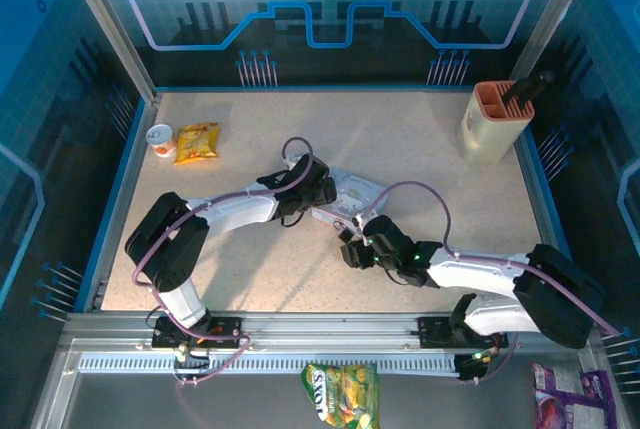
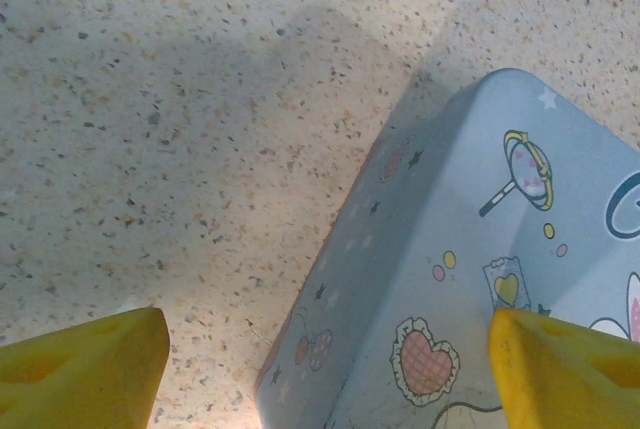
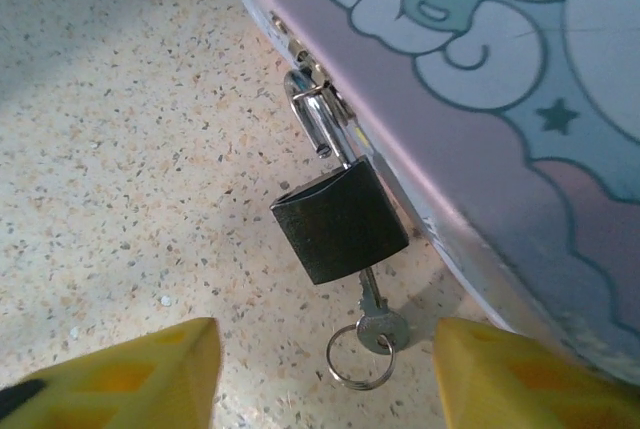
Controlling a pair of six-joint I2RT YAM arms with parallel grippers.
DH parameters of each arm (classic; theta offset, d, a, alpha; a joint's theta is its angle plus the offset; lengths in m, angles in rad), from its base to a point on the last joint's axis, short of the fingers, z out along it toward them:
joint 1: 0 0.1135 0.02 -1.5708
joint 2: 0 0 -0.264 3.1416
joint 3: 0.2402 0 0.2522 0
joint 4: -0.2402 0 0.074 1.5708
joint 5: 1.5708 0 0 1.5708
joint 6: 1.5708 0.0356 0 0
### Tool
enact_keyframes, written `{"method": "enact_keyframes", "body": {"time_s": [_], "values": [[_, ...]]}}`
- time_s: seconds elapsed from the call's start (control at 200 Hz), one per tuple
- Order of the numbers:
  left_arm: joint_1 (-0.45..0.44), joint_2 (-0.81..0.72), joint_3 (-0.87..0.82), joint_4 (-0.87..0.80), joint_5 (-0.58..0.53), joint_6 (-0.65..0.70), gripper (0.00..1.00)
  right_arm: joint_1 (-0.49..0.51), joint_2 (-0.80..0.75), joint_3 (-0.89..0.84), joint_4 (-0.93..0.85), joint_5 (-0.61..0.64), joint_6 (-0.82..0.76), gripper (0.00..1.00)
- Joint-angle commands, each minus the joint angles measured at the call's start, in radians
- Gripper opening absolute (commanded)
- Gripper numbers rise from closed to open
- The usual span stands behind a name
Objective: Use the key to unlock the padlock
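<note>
**Obs:** Start at the left. What is the left arm doing?

**Op:** I see the left gripper spread wide and holding nothing. It straddles a corner of the tin, with one finger over bare tabletop and the other over the tin's top.

**Obs:** Any writing on the tin?

**Op:** It has a cartoon print of hearts, stars and a magnifying glass. One blue curved letter is cut off at the frame edge, so I can't read it.

**Obs:** Where's the padlock?

**Op:** The padlock hangs by its shackle from the hasp on the tin's side wall. Its body is low against the tabletop, just beside the tin. The key sits in the keyway at the bottom, with a split ring through its bow. I see no brand mark on the body.

**Obs:** How will it handle?

**Op:** My judgement is that it's all stiff metal, light and smooth. The lock pivots on the hasp, so a push would likely swing it aside. The key's bow is thin and slick. I'd pinch across its flat faces above the ring, not on the ring, which hangs loose. The tin may slide, so the left gripper could brace it.

**Obs:** And the right side?

**Op:** The right gripper is wide open, with a finger on either side of the key and ring, touching neither. The shackle's short leg looks to end clear of the body, so it may be sprung. I can't confirm that.
</note>
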Motion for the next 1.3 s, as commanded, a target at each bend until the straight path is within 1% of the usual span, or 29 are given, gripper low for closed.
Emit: {"method": "enact_keyframes", "body": {"time_s": [0.0,0.08,0.26,0.485,0.665,0.77,0.915,0.975,1.145,1.295], "values": [[0.011,0.043,-0.070,-0.194,-0.026,-0.003,0.83,0.032,0.062,0.069,-0.023,0.113,-0.048,0.66],[0.011,0.043,-0.072,-0.189,-0.025,-0.003,0.83,0.049,0.110,0.104,-0.045,0.168,-0.071,0.70],[0.013,0.042,-0.073,-0.184,-0.015,-0.007,0.83,0.086,0.193,0.166,-0.062,0.252,-0.112,0.72],[0.012,0.029,-0.081,-0.178,-0.001,-0.015,0.82,0.095,0.293,0.232,-0.088,0.358,-0.106,0.71],[0.011,0.019,-0.092,-0.176,0.010,-0.020,0.82,0.093,0.358,0.282,-0.100,0.425,-0.113,0.67],[0.012,0.009,-0.101,-0.174,0.005,-0.024,0.82,0.083,0.385,0.308,-0.128,0.444,-0.099,0.59],[0.012,0.004,-0.106,-0.176,0.001,-0.023,0.82,0.079,0.363,0.277,-0.093,0.410,-0.094,0.40],[0.012,0.004,-0.109,-0.175,-0.001,-0.025,0.82,0.077,0.350,0.264,-0.085,0.392,-0.090,0.34],[0.011,0.002,-0.110,-0.186,-0.019,-0.031,0.82,0.075,0.321,0.227,-0.072,0.330,-0.057,0.27],[0.011,0.003,-0.113,-0.184,-0.021,-0.034,0.82,0.075,0.306,0.193,-0.062,0.279,-0.011,0.27]]}}
